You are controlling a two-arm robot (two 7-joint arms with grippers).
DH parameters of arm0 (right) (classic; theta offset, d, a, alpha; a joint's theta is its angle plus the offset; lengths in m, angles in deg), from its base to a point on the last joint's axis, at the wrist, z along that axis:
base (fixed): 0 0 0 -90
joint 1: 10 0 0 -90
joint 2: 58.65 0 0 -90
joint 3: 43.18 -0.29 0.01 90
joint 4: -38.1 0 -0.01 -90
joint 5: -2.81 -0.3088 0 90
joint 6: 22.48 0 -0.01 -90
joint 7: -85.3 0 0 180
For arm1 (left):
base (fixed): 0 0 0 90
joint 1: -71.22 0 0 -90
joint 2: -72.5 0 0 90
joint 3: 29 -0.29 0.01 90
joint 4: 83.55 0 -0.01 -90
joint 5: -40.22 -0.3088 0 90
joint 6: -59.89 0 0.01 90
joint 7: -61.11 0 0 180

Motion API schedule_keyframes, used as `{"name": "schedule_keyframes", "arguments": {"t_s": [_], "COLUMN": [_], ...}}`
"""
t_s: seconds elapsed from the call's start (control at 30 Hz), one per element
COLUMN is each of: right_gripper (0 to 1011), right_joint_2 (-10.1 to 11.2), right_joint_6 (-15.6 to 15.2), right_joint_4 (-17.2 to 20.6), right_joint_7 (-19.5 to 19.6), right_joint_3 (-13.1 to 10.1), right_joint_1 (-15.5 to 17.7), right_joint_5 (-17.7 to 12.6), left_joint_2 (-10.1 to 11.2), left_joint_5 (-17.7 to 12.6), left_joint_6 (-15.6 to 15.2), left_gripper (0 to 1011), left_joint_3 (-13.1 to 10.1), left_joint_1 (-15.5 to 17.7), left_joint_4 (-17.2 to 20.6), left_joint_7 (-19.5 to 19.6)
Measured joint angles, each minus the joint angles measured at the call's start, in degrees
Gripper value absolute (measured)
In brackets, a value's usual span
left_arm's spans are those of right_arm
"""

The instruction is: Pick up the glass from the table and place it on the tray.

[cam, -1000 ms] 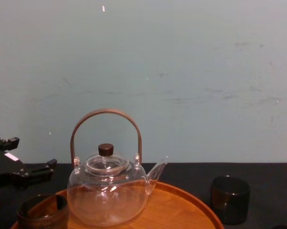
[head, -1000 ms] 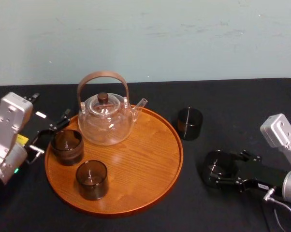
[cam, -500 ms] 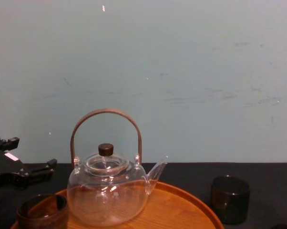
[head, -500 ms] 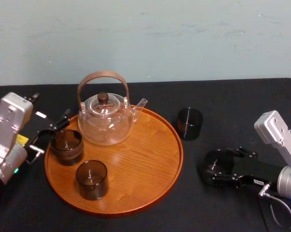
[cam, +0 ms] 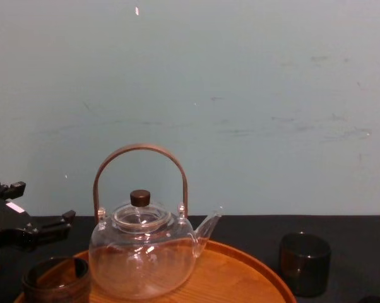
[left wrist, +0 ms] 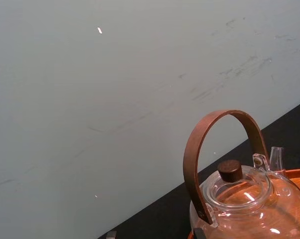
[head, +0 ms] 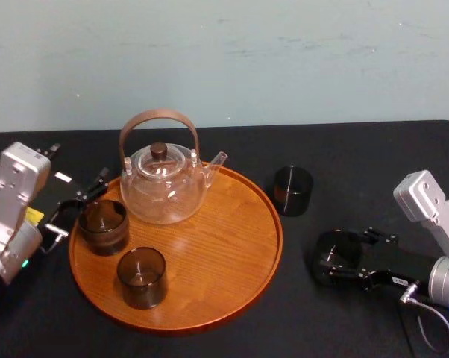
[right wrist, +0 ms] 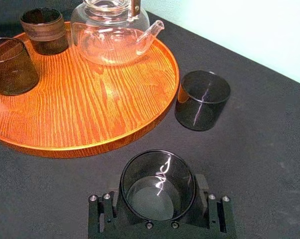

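Smoked and nearly black, the glass (head: 335, 252) we want sits at the lower right of the head view. We see it against the dark table (head: 374, 156), off the tray (head: 232, 246) and not touching its rim. The right gripper (head: 341, 261) comes at it low and from the side. In the right wrist view the jaws stand against the two sides of the glass's wall, so we judge it clasped. Whether its base has left the cloth we cannot tell.

A side grip leaves the mouth free and keeps the glass upright for the carry. The tray's near right half is bare wood, the shortest way in. The teapot (head: 163, 185) and two tumblers (head: 103, 226) crowd the left and back. A second glass (head: 293, 191) waits at centre right, just beside the rim, so the path should pass in front of it.

The left gripper (head: 77, 209) is parked at the left edge beside the tray, fingers spread and holding nothing.
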Motion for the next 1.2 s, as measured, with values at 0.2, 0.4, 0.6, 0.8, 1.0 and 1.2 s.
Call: {"name": "schedule_keyframes", "arguments": {"t_s": [0.2, 0.4, 0.6, 0.8, 1.0, 1.2], "right_gripper": [900, 900, 900, 900, 900, 900], "right_joint_2": [0.0, 0.0, 0.0, -0.1, -0.2, -1.0], "right_joint_6": [0.0, -0.1, -0.1, 1.1, 2.5, 3.6], "right_joint_4": [0.0, 0.1, 0.1, 0.0, 0.4, -0.1], "right_joint_7": [0.0, 0.1, 0.1, -0.2, -1.5, -3.0], "right_joint_3": [0.0, -0.1, -0.1, -0.5, -0.4, 1.3], "right_joint_1": [0.0, 0.1, 0.1, -0.2, -1.7, -5.1], "right_joint_5": [0.0, -0.1, -0.1, -0.6, -1.2, -1.1], "left_joint_2": [0.0, 0.0, 0.0, 0.0, 0.0, 0.0], "left_joint_5": [0.0, 0.0, 0.0, 0.0, 0.0, 0.0], "left_joint_6": [0.0, 0.0, 0.0, 0.0, 0.0, 0.0], "left_gripper": [1001, 1001, 1001, 1001, 1001, 1001], "left_joint_3": [0.0, 0.0, 0.0, 0.0, 0.0, 0.0], "left_joint_1": [0.0, 0.0, 0.0, 0.0, 0.0, 0.0], "left_joint_4": [0.0, 0.0, 0.0, 0.0, 0.0, 0.0], "left_joint_7": [0.0, 0.0, 0.0, 0.0, 0.0, 0.0]}}
